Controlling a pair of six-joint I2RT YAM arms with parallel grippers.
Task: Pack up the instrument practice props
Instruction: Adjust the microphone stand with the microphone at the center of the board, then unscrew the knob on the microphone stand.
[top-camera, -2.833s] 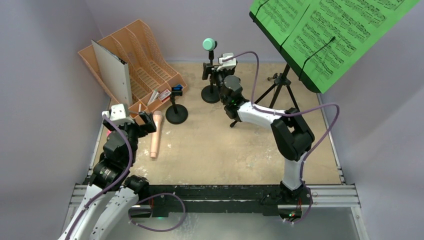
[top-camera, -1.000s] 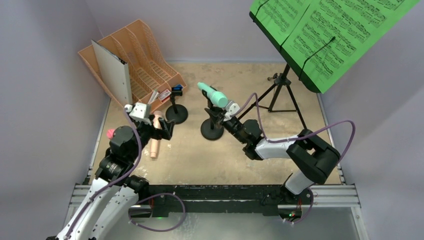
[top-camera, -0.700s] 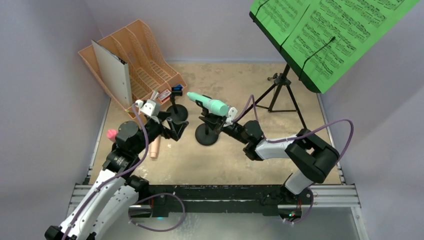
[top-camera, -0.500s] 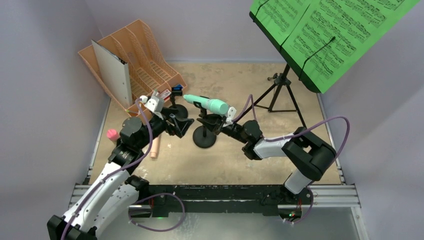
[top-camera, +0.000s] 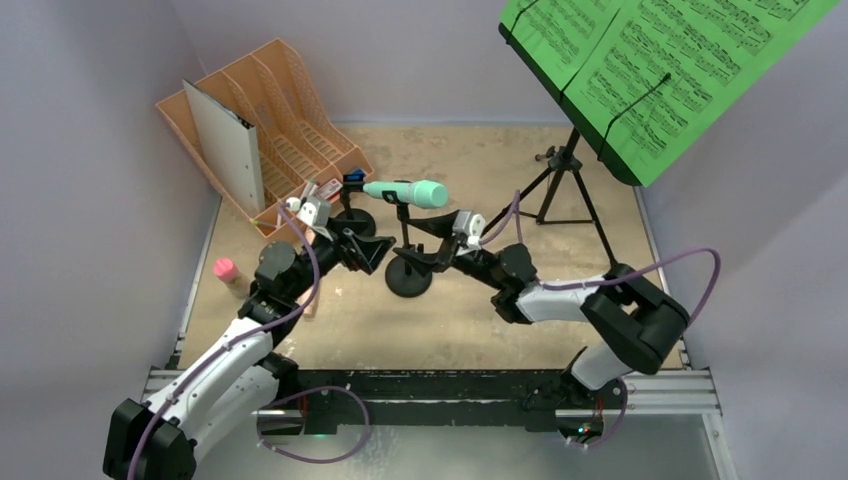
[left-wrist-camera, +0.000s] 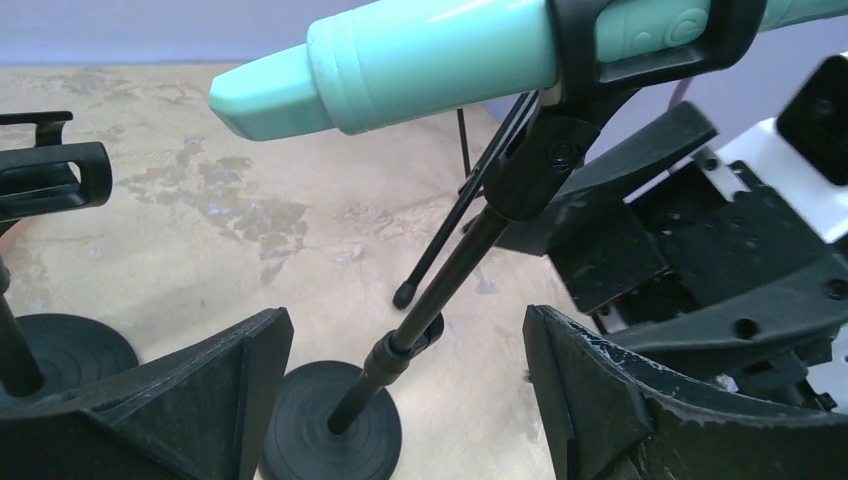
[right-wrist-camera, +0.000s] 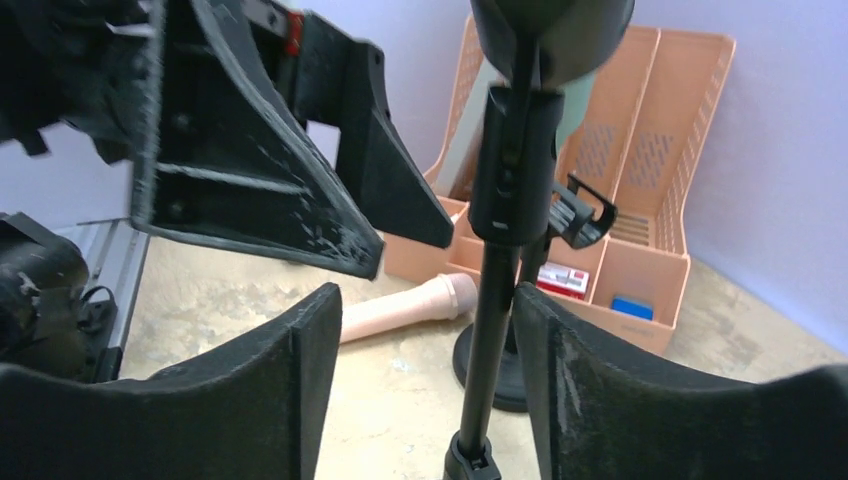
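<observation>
The teal microphone (top-camera: 405, 192) lies level in the clip of a short black round-based pole (top-camera: 404, 250) at mid-table. My left gripper (top-camera: 366, 250) is open just left of the pole. In the left wrist view (left-wrist-camera: 400, 390) its jaws straddle the pole (left-wrist-camera: 440, 300) and base (left-wrist-camera: 330, 430) without touching. My right gripper (top-camera: 428, 245) is open on the pole's right. In the right wrist view (right-wrist-camera: 415, 390) the pole (right-wrist-camera: 493, 300) stands between its fingers, near the right one. The pink microphone (right-wrist-camera: 400, 310) lies on the table. The second clip pole (top-camera: 349, 200) stands behind. The tripod (top-camera: 560, 180) holds green sheet music (top-camera: 660, 60).
The orange file rack (top-camera: 300, 120) with a grey binder (top-camera: 225, 140) stands at the back left. A pink-lidded bottle shows beside my left arm. The tripod's legs (left-wrist-camera: 435, 250) spread at the back right. Purple walls close in on three sides.
My right gripper brought the pole with the teal microphone from the back to mid-table. The microphone swung level. My left gripper left the pink microphone and moved right to the pole.
</observation>
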